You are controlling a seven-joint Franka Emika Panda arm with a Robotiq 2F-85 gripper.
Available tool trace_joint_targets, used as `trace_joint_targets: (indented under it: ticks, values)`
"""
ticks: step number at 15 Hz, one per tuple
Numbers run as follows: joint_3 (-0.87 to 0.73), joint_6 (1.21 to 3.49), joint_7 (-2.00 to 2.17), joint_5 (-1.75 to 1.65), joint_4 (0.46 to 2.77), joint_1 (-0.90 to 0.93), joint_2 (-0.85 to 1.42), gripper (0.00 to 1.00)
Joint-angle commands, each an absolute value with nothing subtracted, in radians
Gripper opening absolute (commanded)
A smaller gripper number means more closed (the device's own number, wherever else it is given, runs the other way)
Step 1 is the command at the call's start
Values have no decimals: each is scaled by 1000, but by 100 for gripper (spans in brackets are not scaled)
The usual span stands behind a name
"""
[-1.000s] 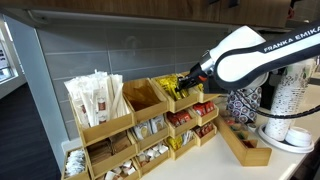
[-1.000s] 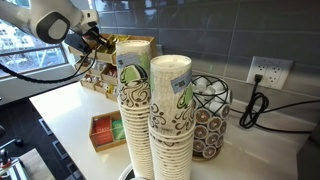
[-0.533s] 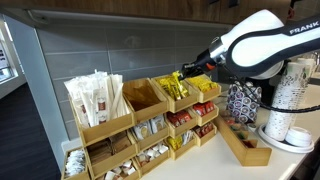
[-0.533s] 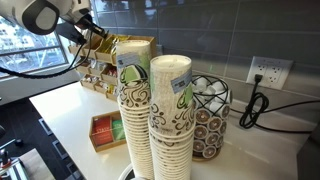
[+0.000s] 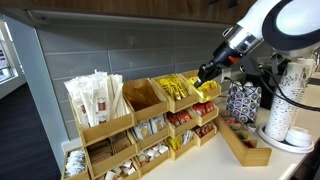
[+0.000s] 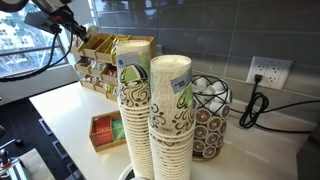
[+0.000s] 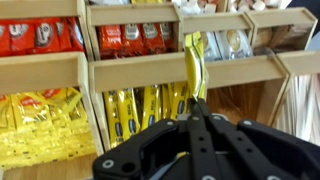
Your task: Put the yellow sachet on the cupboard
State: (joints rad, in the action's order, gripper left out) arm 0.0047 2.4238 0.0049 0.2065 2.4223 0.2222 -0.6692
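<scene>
My gripper [image 7: 196,103] is shut on one yellow sachet [image 7: 191,62], which sticks out past the fingertips in the wrist view. Behind it is the bin full of like yellow sachets [image 7: 140,115] in the light-wood organiser [image 7: 150,70]. In both exterior views the gripper [image 5: 207,73] [image 6: 74,28] hangs in the air above the organiser [image 5: 150,125], near the yellow sachet bin [image 5: 178,90]. The cupboard top [image 6: 70,112] is pale and lies below and in front of the organiser; it also shows in an exterior view [image 5: 210,158].
Tall stacks of paper cups [image 6: 152,115] stand close to the camera. A small wooden tray [image 5: 246,145] [image 6: 104,131] lies on the cupboard. A wire basket of pods [image 6: 209,116] and a wall outlet [image 6: 268,72] are near the tiled wall.
My gripper has risen up and away from the yellow sachet bin, shut on a sachet. The organiser and the other things have not moved.
</scene>
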Motion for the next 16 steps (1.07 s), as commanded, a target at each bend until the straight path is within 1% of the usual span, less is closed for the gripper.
trace_joint_targets:
  ticks: [1,4,6,11,12,13,16]
  values:
    - [45,2208,11,153,2430,170,-695,0]
    - [71,2071,-1,118,2423,155,-653,0]
    - [94,2039,-1,85,2431,147,-608,0]
    - [127,2112,9,54,2470,141,-509,0]
    - [125,2111,6,52,2471,142,-498,26]
    - [120,2103,-1,56,2470,144,-493,27]
    - [99,2058,-45,68,2467,153,-533,47]
